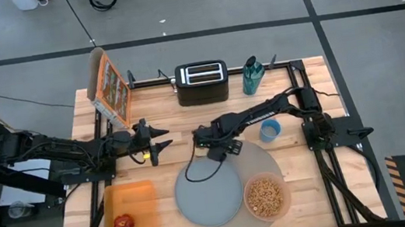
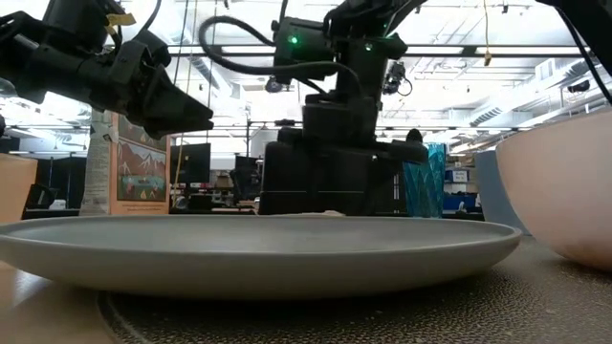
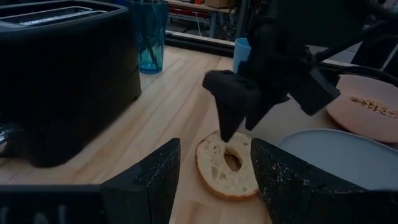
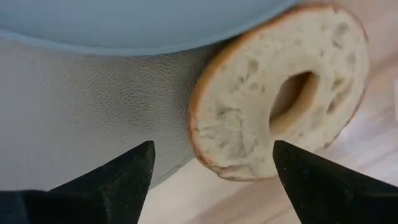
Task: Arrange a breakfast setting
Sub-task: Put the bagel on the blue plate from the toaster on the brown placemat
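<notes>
A halved bagel (image 4: 280, 87) lies cut face up on the wood, its edge on the rim of the round grey mat (image 4: 81, 118), beside the grey-blue plate (image 1: 209, 191). My right gripper (image 4: 212, 149) points down over the bagel (image 3: 227, 165), open, with a finger on either side and above it. My left gripper (image 1: 168, 136) waits open to the bagel's left, holding nothing. The pink bowl (image 1: 264, 197) of cereal sits on the mat's near right. A blue cup (image 1: 270, 130) stands at the mat's far edge. A red apple (image 1: 124, 224) rests on the orange tray (image 1: 143, 196).
A black toaster (image 1: 201, 82) and a teal tumbler (image 1: 252, 77) stand at the far edge. A cereal box (image 1: 109, 86) stands at the far left. A black cable (image 1: 195, 173) loops over the plate's far side.
</notes>
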Robot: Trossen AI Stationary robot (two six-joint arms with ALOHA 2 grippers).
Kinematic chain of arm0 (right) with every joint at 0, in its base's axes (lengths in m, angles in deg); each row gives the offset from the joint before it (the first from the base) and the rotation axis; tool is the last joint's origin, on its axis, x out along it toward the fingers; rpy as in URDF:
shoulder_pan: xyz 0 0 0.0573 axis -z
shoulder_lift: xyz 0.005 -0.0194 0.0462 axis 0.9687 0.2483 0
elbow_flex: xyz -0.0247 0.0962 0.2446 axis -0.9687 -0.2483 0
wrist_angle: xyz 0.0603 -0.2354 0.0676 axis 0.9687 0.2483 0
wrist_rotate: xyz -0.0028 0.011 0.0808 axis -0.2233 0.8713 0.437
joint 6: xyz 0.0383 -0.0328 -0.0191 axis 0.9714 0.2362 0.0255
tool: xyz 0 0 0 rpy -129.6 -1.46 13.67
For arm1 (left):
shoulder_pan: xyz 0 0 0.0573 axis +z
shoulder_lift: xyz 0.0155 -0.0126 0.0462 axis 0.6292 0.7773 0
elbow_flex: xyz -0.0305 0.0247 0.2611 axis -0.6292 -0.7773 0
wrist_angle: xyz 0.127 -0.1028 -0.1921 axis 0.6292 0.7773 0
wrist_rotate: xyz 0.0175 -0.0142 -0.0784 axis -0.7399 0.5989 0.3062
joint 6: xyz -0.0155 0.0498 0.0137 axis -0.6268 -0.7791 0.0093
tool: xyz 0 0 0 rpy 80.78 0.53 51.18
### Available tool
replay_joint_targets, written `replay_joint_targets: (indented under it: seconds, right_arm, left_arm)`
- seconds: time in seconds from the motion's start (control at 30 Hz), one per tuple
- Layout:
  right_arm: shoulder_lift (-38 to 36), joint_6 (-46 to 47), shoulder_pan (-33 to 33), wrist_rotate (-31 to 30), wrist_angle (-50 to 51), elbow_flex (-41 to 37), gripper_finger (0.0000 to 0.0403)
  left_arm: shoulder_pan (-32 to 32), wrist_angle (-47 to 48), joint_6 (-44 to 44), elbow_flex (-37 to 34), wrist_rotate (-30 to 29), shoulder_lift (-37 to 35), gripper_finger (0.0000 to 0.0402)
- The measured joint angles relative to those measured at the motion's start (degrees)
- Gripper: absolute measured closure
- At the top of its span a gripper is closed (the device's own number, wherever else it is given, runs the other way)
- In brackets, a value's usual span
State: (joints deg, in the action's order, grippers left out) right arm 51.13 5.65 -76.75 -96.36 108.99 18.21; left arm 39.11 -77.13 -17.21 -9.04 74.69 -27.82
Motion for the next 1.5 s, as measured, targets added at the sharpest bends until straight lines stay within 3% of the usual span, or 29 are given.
replay_joint_targets:
  seconds: [0.2, 0.53, 0.77, 1.13, 1.5]
  right_arm:
    - [0.0, -7.7, -1.65, -1.65, -2.44, -1.1, 0.0094]
    - [-0.04, -8.84, -1.73, -2.22, -5.02, -1.01, 0.0103]
    - [-0.04, -8.91, -0.55, 3.37, -5.2, -1.1, 0.0103]
    - [-0.02, -9.34, 2.06, 7.39, -8.04, -3.35, 0.0107]
    - [-0.07, -9.02, 2.13, 10.79, -9.33, -4.25, 0.015]
  left_arm:
    - [0.02, 0.47, 0.02, 0.0, 0.01, 0.0, 0.0198]
    - [0.02, 0.41, 0.42, 0.0, 0.03, 0.0, 0.0198]
    - [0.02, 0.34, 0.67, 0.0, 0.06, 0.0, 0.0198]
    - [0.01, 0.28, 1.09, 0.0, 0.06, 0.0, 0.0198]
    - [0.0, 0.3, 1.14, 0.0, 0.06, 0.0, 0.0198]
